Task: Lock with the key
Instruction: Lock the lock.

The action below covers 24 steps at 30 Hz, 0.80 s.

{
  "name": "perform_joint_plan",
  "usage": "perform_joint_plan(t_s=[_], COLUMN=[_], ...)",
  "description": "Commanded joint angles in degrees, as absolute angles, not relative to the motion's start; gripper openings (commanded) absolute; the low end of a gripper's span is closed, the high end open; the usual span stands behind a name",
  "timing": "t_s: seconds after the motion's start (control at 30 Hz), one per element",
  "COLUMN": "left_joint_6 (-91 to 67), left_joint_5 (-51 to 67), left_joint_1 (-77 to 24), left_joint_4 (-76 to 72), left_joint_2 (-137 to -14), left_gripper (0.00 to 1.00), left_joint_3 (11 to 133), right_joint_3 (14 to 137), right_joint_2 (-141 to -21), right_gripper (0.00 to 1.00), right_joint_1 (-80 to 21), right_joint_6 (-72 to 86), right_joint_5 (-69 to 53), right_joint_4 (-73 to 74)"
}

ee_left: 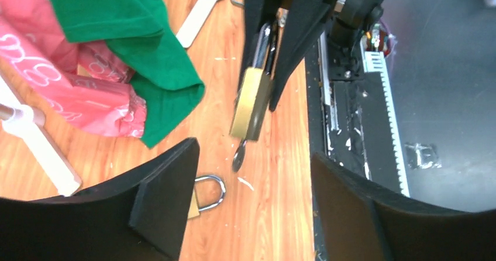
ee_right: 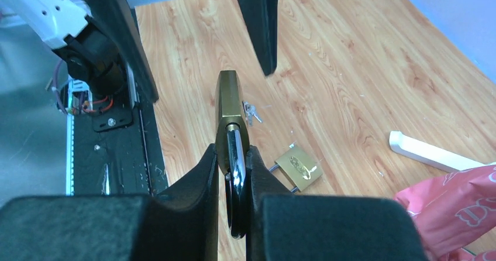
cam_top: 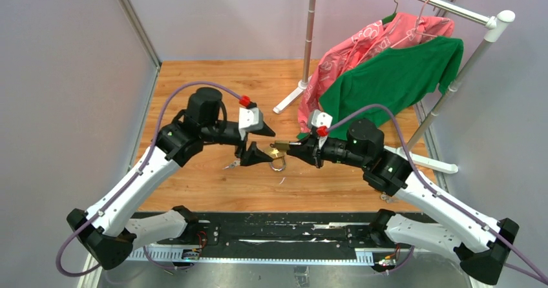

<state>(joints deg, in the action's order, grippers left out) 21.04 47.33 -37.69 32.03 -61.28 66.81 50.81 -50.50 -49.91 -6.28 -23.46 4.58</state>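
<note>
One brass padlock [ee_right: 229, 106] is pinched by its shackle [ee_right: 236, 150] in the right jaws, body offered towards the wide-spread left jaws, likely leaving its keyhole end reachable.

The left tool [cam_top: 271, 146], jaws spread, flanks a brass padlock [cam_top: 278, 151] gripped by the right tool [cam_top: 297, 150].
</note>
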Motion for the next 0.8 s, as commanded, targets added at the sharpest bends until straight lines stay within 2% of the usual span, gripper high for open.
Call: perform_joint_plan(t_s=[0.0, 0.07, 0.13, 0.2, 0.33, 0.5, 0.57, 0.67, 0.77], left_joint_6=[18.58, 11.53, -2.84, -10.97, -17.47, -15.39, -16.01, -17.77, -17.16], left_joint_5=[56.58, 54.84, 49.6, 51.38, 51.83, 49.89, 48.9, 48.0, 48.41], left_joint_1=[-34.26, -34.22, -34.23, -34.26, -34.98, -38.77, -39.34, -39.9, -40.65], left_joint_4=[31.43, 22.86, 8.18, -1.43, -3.94, -6.04, -7.74, -10.25, -10.28], left_joint_2=[-59.21, -57.48, -54.7, -53.84, -57.51, -57.72, -57.86, -58.4, -58.63], left_gripper=[0.8, 0.77, 0.75, 0.74, 0.73, 0.68, 0.61, 0.47, 0.38], left_joint_3=[69.93, 67.75, 63.54, 61.9, 64.83, 62.9, 62.01, 61.77, 61.48], right_joint_3=[50.07, 48.75, 46.52, 44.74, 45.4, 46.11, 46.75, 47.02, 47.17], right_joint_2=[-46.64, -44.77, -42.95, -41.67, -42.3, -42.31, -42.24, -42.28, -42.61], right_gripper=[0.0, 0.0, 0.0, 0.0, 0.0, 0.0, 0.0, 0.0, 0.0], right_joint_1=[-47.65, -47.47, -47.51, -47.46, -47.55, -47.55, -47.55, -47.55, -47.55], right_joint_6=[-2.86, -1.75, -0.44, 1.73, 2.91, 3.5, 3.13, 2.65, 2.56], right_joint_5=[-28.03, -29.35, -29.0, -28.81, -30.94, -30.85, -30.64, -30.21, -30.18], right_joint_4=[-4.97, -10.04, -16.54, -22.6, -27.05, -28.71, -27.69, -26.62, -26.53])
